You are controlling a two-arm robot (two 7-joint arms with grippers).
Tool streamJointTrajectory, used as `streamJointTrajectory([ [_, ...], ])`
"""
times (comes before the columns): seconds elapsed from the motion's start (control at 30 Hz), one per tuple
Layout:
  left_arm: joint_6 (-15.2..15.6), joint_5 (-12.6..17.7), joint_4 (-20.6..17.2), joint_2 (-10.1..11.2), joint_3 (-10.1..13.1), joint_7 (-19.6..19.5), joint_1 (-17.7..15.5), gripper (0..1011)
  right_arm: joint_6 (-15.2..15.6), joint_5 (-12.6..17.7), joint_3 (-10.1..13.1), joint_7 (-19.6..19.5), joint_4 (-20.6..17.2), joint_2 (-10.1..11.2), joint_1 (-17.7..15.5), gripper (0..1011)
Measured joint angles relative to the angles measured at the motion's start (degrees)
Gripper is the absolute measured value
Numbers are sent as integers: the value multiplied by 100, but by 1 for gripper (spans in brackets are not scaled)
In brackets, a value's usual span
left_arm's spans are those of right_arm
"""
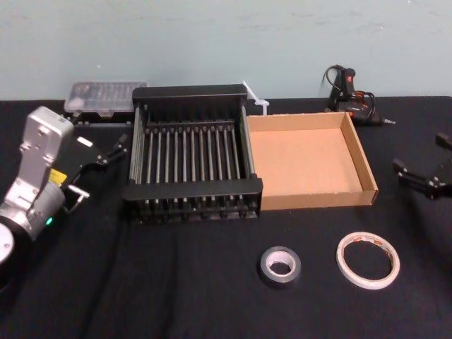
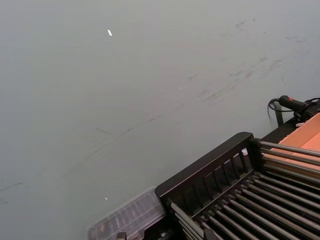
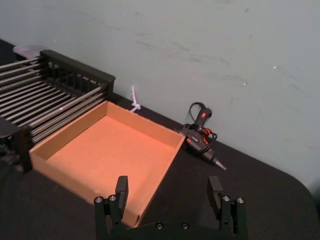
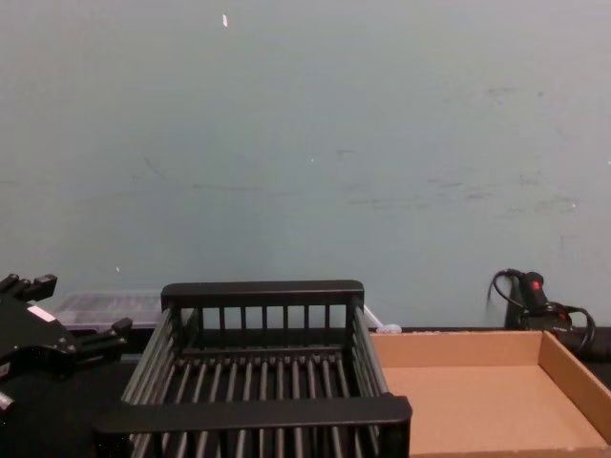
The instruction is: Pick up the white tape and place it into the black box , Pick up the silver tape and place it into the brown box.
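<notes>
- Since both rolls lie flat at the near edge of the tabletop (image 1: 141, 289), nothing has been picked up yet: the silver tape (image 1: 280, 265) sits in front of the seam between the two boxes, and the white tape (image 1: 368, 260) is just to its right, the two apart and not touching.
- Lying flat, each roll shows its open centre upward, so a grasp would probably have to close across the ring's wall rather than around the whole roll.
- Farther back on the right, the right pincer (image 3: 168, 181) hangs beside the brown box with its fingers well apart and nothing between them. It is on the white tape's side, so it looks the likelier arm for that roll.
- On the left, the left pincer (image 1: 116, 150) hovers beside the black box, fingers apart and empty too.
- In the middle, the black box (image 1: 191, 189) and the brown box (image 1: 307, 159) stand side by side, walls touching, both holding nothing. Their open tops face up, ready for a drop from above.
- Crossing is the snag: the white tape belongs in the black box, the farther one from it.
- Behind them, against the wall, sit a clear plastic case (image 1: 106, 95), a white plastic tie (image 1: 256, 100) and a glue gun (image 1: 347, 90), all out of the way.
</notes>
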Motion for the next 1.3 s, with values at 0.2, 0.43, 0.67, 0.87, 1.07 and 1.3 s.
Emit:
streamJointTrajectory([
  [0.2, 0, 0, 0, 0, 0, 0, 0, 1001, 237, 172, 223, 170, -251, 136, -419, 1002],
  [0.43, 0, 0, 0, 0, 0, 0, 0, 1001, 635, 279, 265, 320, -345, 175, -577, 1002],
  [0.67, 0, 0, 0, 0, 0, 0, 0, 1001, 963, 216, 136, 474, -298, 127, -506, 1002],
  [0.87, 0, 0, 0, 0, 0, 0, 0, 1001, 1189, 128, -4, 615, -186, 33, -382, 1002],
  [1.07, 0, 0, 0, 0, 0, 0, 0, 1001, 1339, 44, -128, 729, -62, -61, -256, 1002],
  [1.3, 0, 0, 0, 0, 0, 0, 0, 1001, 1509, -89, -260, 861, 139, -205, -85, 1002],
])
